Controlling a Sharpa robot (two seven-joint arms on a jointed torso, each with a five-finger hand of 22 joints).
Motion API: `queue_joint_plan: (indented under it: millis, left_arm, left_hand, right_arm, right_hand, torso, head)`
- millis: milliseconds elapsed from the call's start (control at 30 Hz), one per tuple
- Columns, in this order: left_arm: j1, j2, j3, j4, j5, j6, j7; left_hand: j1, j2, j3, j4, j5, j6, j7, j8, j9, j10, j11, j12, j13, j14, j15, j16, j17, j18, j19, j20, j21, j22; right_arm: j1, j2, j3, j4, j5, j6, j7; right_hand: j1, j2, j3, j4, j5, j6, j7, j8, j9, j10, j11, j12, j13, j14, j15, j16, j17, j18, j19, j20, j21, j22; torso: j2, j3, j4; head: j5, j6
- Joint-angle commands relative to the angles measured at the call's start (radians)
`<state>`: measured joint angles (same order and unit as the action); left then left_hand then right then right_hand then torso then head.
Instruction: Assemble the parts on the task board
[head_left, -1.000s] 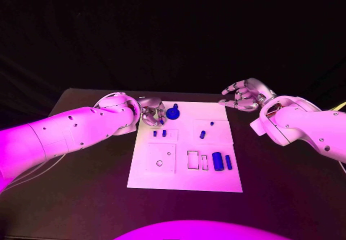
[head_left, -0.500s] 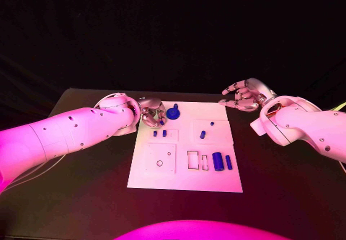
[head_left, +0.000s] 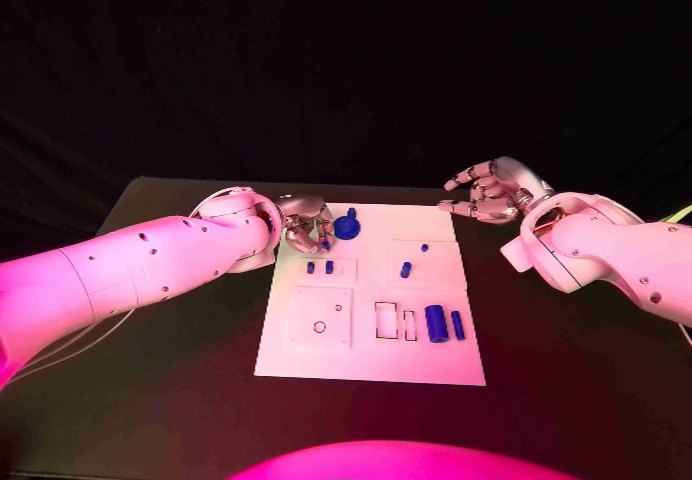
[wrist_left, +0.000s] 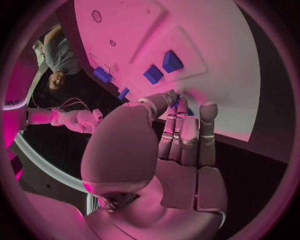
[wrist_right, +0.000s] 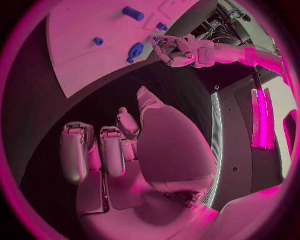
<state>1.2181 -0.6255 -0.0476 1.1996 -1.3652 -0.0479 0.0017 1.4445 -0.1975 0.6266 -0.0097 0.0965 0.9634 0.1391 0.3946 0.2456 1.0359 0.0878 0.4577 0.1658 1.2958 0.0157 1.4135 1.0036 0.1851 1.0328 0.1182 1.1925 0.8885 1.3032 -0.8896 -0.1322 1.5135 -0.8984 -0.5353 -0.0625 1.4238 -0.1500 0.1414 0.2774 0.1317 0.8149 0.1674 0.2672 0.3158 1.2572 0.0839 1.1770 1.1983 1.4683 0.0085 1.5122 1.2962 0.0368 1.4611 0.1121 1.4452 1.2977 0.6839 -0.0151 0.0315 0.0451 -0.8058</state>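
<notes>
Left hand (head_left: 304, 233) fingers curled at the blue part (head_left: 346, 227) — grasp unclear, unmoved, right hand (head_left: 492, 191) still spread, empty — off-board

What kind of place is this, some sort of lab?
Probably a robotics lab or test cell: a white task board with small blue parts on a black table, dark backdrop, coloured lighting.

We see our left hand (head_left: 306, 229) sit slightly nearer the round blue part (head_left: 346, 229) at the task board's (head_left: 369, 360) far edge than a second ago. Our left arm has barely moved.
</notes>
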Motion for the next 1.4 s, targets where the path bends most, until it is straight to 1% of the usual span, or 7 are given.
queue_joint_plan:
  millis: [33, 367, 567, 1067, 1400]
  left_arm:
    - [0.0, 0.002, 0.0, 0.001, -0.004, 0.013, -0.009]
    - [0.0, 0.003, 0.0, -0.003, -0.018, 0.058, -0.044]
    - [0.0, 0.003, 0.0, -0.004, -0.023, 0.058, -0.05]
    - [0.0, 0.003, 0.0, -0.003, -0.016, 0.045, -0.04]
    - [0.0, 0.002, 0.0, -0.004, -0.013, 0.056, -0.049]
  left_hand:
    - [-0.011, 0.018, 0.012, 0.001, 0.009, 0.031, 0.001, -0.003, 0.017, 0.043, -0.014, -0.001, 0.009, 0.009, -0.005, 0.016, 0.015, -0.031, 0.005, 0.002, 0.015, 0.019]
    - [-0.012, 0.017, 0.011, 0.001, 0.008, 0.03, 0.001, -0.005, 0.017, 0.042, -0.014, -0.004, 0.009, 0.007, -0.005, 0.015, 0.01, -0.029, -0.003, 0.002, 0.009, 0.01]
    - [-0.013, 0.017, 0.011, 0.001, 0.008, 0.03, 0.001, -0.006, 0.017, 0.041, -0.014, -0.005, 0.009, 0.005, -0.005, 0.015, 0.008, -0.029, -0.004, 0.002, 0.009, 0.009]
    - [-0.014, 0.018, 0.01, 0.001, 0.008, 0.03, 0.001, -0.007, 0.018, 0.041, -0.014, -0.006, 0.009, 0.006, -0.005, 0.015, 0.009, -0.029, -0.004, 0.002, 0.009, 0.009]
    - [-0.015, 0.015, 0.008, -0.002, 0.007, 0.02, 0.005, -0.022, 0.016, 0.035, -0.009, -0.021, 0.01, 0.0, -0.001, 0.012, 0.0, -0.027, -0.016, 0.002, 0.001, -0.002]
  right_arm:
    - [-0.001, 0.0, 0.0, 0.0, -0.002, 0.002, 0.001]
    - [-0.001, 0.0, 0.0, -0.001, -0.002, 0.003, 0.001]
    - [-0.001, 0.0, 0.0, -0.001, -0.002, 0.003, 0.001]
    - [-0.002, 0.0, 0.0, -0.001, -0.002, 0.002, 0.001]
    - [-0.002, -0.001, 0.0, -0.001, -0.003, 0.001, 0.0]
  right_hand:
    - [-0.021, -0.004, 0.035, 0.008, 0.01, 0.0, -0.003, 0.021, 0.007, -0.009, -0.006, -0.005, -0.002, 0.071, -0.008, -0.015, 0.165, -0.005, 0.057, -0.009, -0.011, 0.204]
    - [-0.021, -0.004, 0.035, 0.008, 0.01, 0.0, -0.003, 0.021, 0.007, -0.009, -0.006, -0.005, -0.002, 0.071, -0.008, -0.015, 0.165, -0.005, 0.057, -0.009, -0.011, 0.204]
    - [-0.021, -0.004, 0.035, 0.008, 0.01, 0.0, -0.003, 0.021, 0.007, -0.009, -0.006, -0.005, -0.002, 0.071, -0.008, -0.015, 0.165, -0.005, 0.057, -0.009, -0.011, 0.204]
    - [-0.021, -0.004, 0.035, 0.008, 0.01, 0.0, -0.003, 0.021, 0.007, -0.009, -0.006, -0.005, -0.002, 0.071, -0.008, -0.015, 0.165, -0.005, 0.057, -0.009, -0.011, 0.204]
    - [-0.023, -0.005, 0.036, 0.008, 0.009, -0.001, -0.004, 0.023, 0.007, -0.009, -0.006, -0.007, -0.004, 0.071, -0.008, -0.018, 0.162, -0.005, 0.056, -0.01, -0.013, 0.203]
  torso:
    - [0.0, 0.0003, 0.0002]
    - [0.0, -0.0002, 0.0012]
    - [0.0, -0.0008, 0.0005]
    - [0.0, -0.0001, 0.0005]
    - [0.0, -0.0004, 0.0004]
  head:
    - [-0.001, -0.001]
    - [-0.002, -0.004]
    - [-0.002, -0.003]
    - [-0.002, -0.003]
    - [-0.002, -0.004]
